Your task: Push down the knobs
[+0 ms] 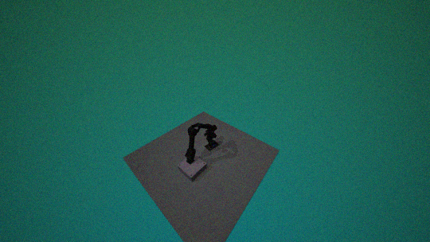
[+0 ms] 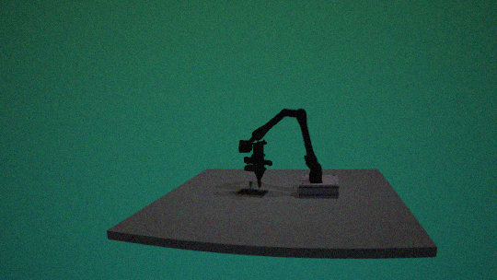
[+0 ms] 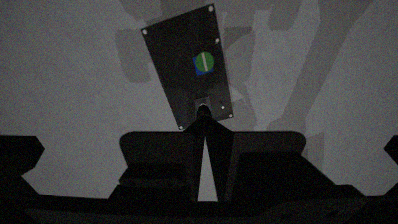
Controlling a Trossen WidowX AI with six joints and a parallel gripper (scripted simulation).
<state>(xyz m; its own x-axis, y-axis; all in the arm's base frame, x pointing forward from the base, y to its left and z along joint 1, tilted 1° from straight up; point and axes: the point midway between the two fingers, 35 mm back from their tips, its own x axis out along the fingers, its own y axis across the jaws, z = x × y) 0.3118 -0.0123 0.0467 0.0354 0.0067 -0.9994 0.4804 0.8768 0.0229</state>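
The dark circuit board (image 3: 172,65) (image 2: 244,192) lies under the gripper, with light dots at its corners. A green knob (image 3: 204,62) (image 2: 250,184) with a pale line stands over a blue potentiometer (image 3: 199,72) near the board's middle; in the exterior view it stands up above the board. My gripper (image 3: 204,120) (image 2: 260,185) is shut, with nothing seen between its tips. The tips are over the board's near end, close above it. The second knob and its potentiometer are hidden by the tips; whether they touch the knob I cannot tell.
The arm's pale base block (image 1: 192,168) (image 2: 318,191) stands on the grey table (image 1: 171,175) (image 2: 207,221), some way from the board. Shadows of the arm fall on the table around the board. The table's edges show in the top and exterior views.
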